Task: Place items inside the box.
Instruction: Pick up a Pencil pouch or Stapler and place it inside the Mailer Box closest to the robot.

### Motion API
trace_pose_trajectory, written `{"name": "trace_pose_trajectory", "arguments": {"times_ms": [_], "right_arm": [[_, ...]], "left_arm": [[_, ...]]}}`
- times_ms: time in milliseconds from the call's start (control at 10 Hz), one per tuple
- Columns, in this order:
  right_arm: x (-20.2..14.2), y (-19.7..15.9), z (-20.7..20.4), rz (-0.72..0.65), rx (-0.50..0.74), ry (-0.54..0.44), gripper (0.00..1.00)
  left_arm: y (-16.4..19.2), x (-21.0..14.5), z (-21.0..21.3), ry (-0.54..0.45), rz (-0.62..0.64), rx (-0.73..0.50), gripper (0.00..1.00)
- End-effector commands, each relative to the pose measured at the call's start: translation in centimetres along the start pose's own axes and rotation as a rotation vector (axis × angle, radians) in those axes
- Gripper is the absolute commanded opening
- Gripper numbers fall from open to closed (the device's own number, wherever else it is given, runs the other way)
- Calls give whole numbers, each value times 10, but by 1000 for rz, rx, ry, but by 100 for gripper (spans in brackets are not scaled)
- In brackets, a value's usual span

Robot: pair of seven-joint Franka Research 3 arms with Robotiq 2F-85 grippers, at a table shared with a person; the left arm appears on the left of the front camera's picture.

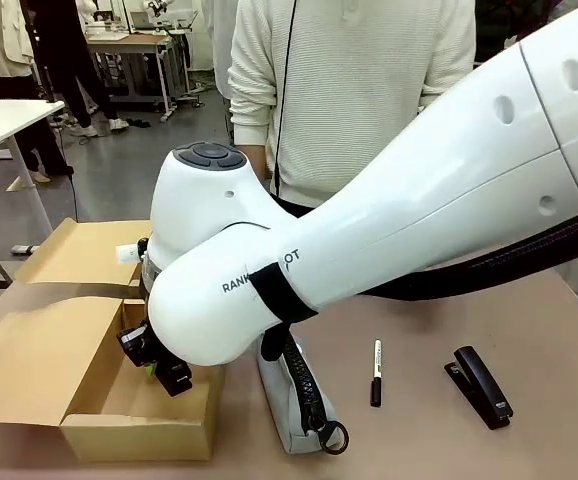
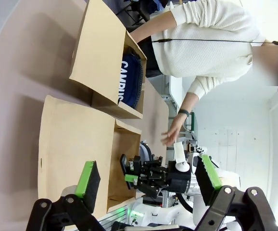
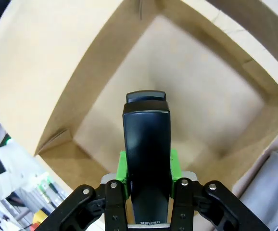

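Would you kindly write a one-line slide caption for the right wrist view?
Right gripper holds a black stapler above the bare floor of the open cardboard box.

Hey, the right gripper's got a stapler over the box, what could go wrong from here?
The stapler is pinched by one end in the right gripper, above the floor of the box; let go there, it may drop hard or tumble. The gripper sits close to a box wall, so pulling out could nudge the box against the grey pouch beside it.

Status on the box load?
Right claw shut on black stapler over open box. Left claw open, empty. Marker, second stapler, grey pouch on table. Nothing blocking.
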State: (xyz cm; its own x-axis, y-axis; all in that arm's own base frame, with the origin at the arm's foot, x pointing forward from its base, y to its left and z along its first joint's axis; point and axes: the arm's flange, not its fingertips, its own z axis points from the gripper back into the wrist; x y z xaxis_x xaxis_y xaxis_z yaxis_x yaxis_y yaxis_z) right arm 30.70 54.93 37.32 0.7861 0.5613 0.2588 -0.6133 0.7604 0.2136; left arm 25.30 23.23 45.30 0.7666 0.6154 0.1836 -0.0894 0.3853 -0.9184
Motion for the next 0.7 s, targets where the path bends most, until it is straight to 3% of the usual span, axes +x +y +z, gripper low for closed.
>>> {"name": "trace_pose_trajectory", "arguments": {"times_ms": [0, 200, 600], "right_arm": [[3, 5, 3, -31, -41, -22, 58], [1, 4, 3, -35, -45, -24, 99], [-2, 0, 5, -42, -64, -43, 100]], "left_arm": [[0, 0, 0, -8, -16, -23, 100], [0, 0, 0, -8, -16, -23, 100], [0, 0, 0, -8, -16, -23, 100]]}}
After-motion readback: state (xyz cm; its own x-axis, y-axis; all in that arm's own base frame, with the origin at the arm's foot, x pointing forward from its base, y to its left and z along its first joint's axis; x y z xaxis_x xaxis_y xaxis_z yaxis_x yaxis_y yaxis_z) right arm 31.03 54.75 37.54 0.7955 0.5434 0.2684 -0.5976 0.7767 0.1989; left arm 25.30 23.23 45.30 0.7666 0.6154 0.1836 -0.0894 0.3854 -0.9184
